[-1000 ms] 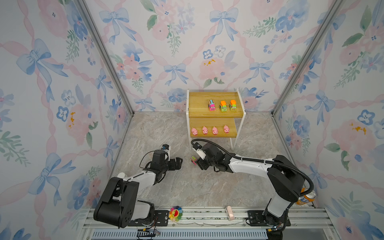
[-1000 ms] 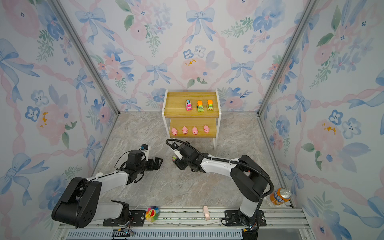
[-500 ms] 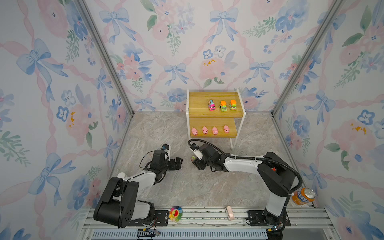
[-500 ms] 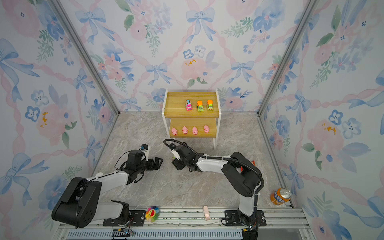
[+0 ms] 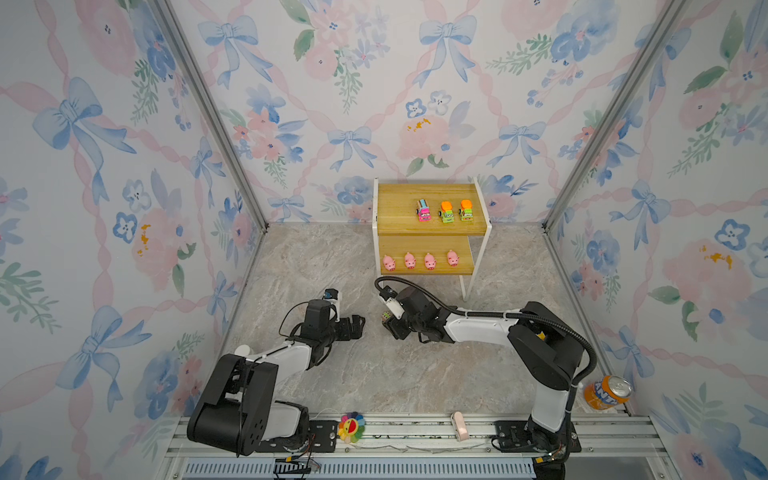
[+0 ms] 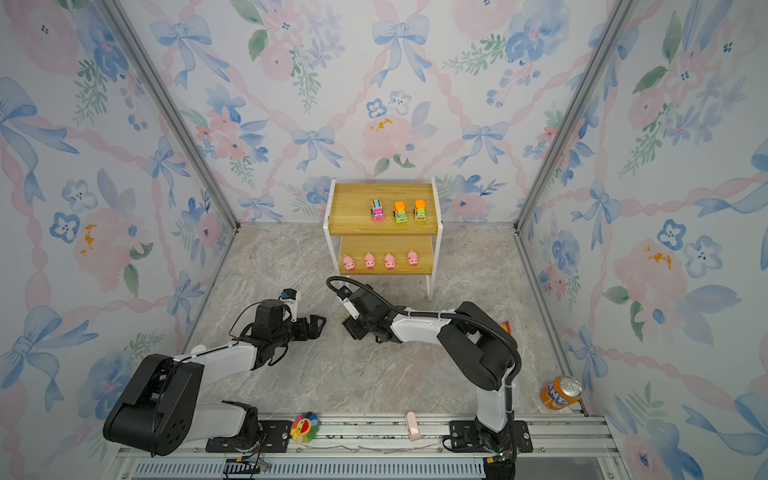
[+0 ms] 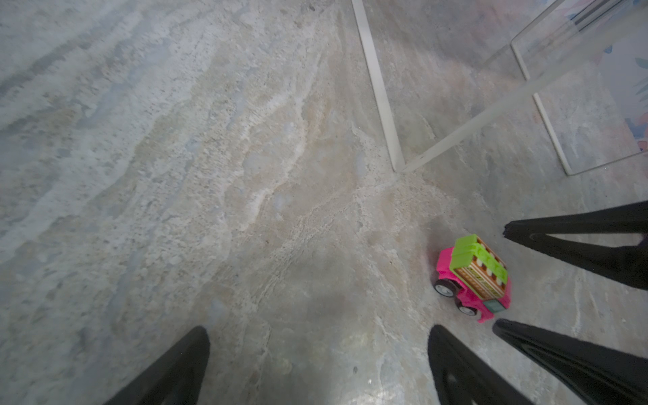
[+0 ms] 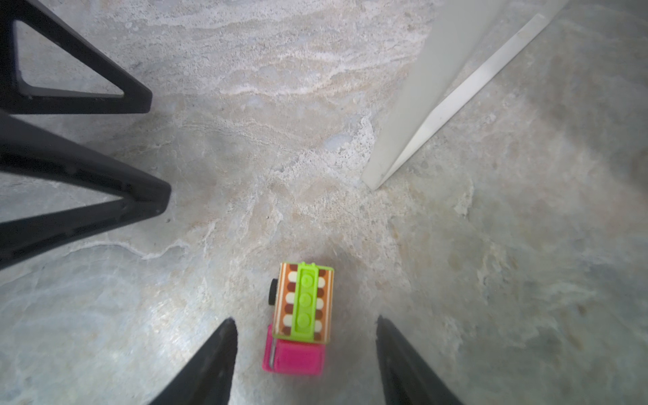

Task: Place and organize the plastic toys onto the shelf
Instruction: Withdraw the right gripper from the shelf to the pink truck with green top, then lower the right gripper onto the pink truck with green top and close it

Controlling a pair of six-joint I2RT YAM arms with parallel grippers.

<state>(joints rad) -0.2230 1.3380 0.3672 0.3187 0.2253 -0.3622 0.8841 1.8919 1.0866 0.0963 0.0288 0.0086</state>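
Note:
A pink truck with a striped, green-ridged top [image 8: 301, 308] stands on the stone floor in front of the shelf [image 5: 399, 208]. My right gripper [image 8: 305, 319] is open, low over the floor, one finger on each side of this truck with a gap on both sides. In a top view only a bit of the truck [image 5: 386, 316] shows beside the right gripper [image 5: 390, 326]. My left gripper [image 5: 357, 323] is open and empty, facing the right one a short way off. The upper board holds a pink truck [image 5: 423, 210] and two green trucks [image 5: 446, 212]. Several pink pigs [image 5: 409, 261] line the lower board.
The shelf's white front leg [image 8: 420, 122] stands on the floor close beyond the truck. An orange soda can [image 5: 607, 392] sits at the near right corner. A rainbow flower toy [image 5: 351, 427] and a small pale piece [image 5: 458, 426] lie on the front rail.
My right arm has shifted a little to the left, uncovering the soda can, and its jaws have narrowed slightly around the floor truck. The left arm has not moved.

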